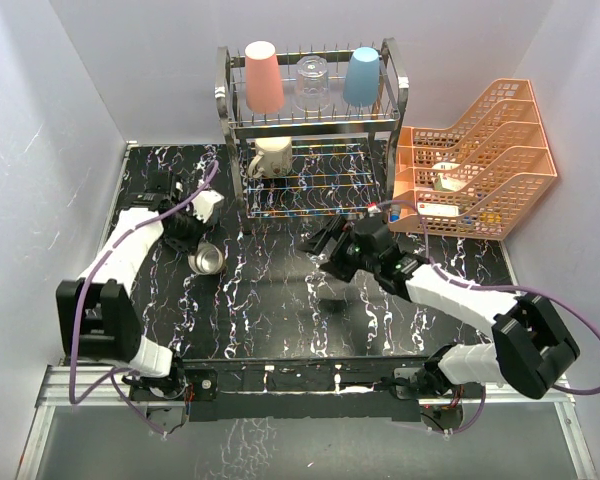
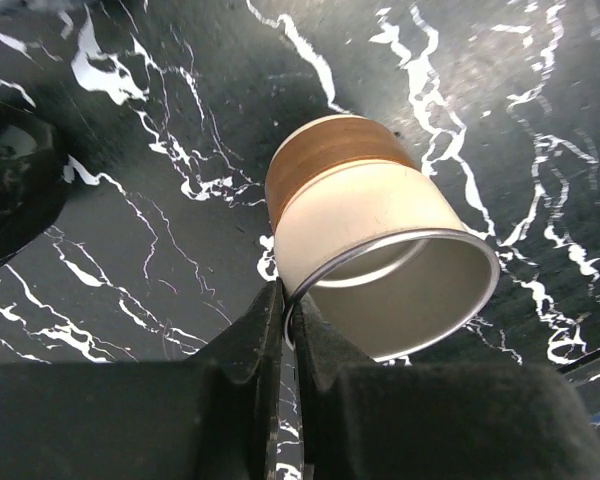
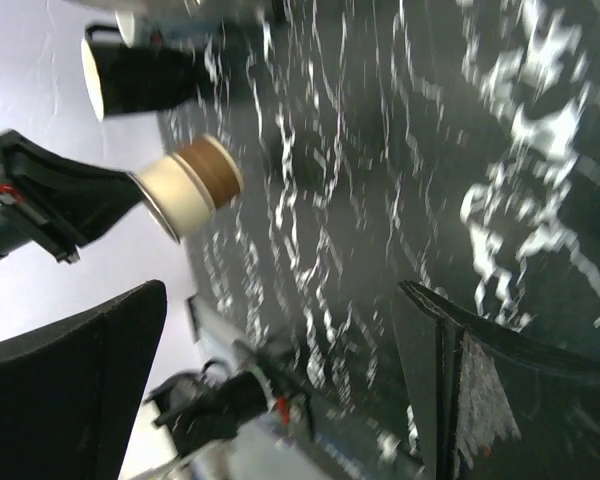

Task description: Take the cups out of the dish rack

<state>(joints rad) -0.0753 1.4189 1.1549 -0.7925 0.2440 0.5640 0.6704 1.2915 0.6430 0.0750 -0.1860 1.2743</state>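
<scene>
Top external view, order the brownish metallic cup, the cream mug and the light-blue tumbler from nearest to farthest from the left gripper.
1. Brownish metallic cup, rim pinched by the jaws of the left gripper, left side.
2. Cream mug, lower tier of the chrome wire rack, left end.
3. Light-blue tumbler, upper tier, right end.
</scene>
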